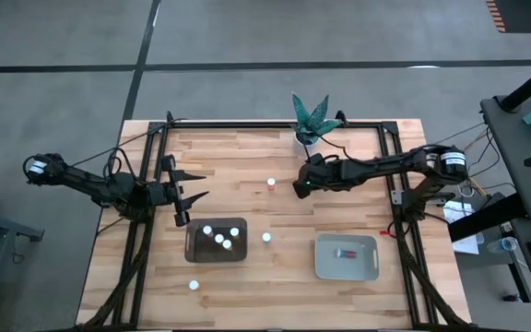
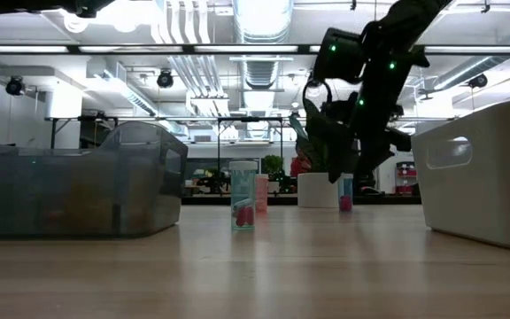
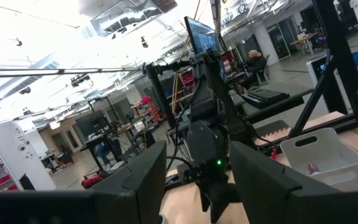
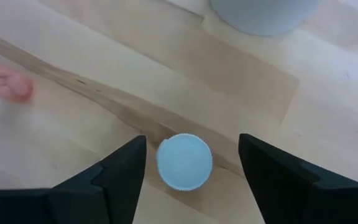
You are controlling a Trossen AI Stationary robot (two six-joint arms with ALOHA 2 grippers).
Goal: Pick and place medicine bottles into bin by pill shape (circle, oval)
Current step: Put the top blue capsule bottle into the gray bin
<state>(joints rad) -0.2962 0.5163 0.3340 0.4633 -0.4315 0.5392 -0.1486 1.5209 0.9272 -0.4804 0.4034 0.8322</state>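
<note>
A medicine bottle with a round white cap (image 4: 184, 161) stands upright on the wooden table, right under my right gripper (image 4: 188, 171). My right gripper (image 1: 300, 187) is open and points down, with one finger on each side of the cap and a gap on both sides. In the low view the bottle (image 2: 345, 191) stands just below the fingers (image 2: 336, 168). My left gripper (image 1: 182, 199) is open and empty, above the table near the far left corner of the dark translucent bin (image 1: 192, 251), which holds several bottles (image 1: 218, 239). The grey-green bin (image 1: 369, 269) holds one bottle lying down (image 1: 347, 251).
Loose bottles stand on the table at the middle (image 1: 271, 183), between the bins (image 1: 266, 237) and near the front edge (image 1: 193, 285). A white pot with a green plant (image 1: 310, 124) stands at the far edge, close behind my right gripper. A black frame runs along both table sides.
</note>
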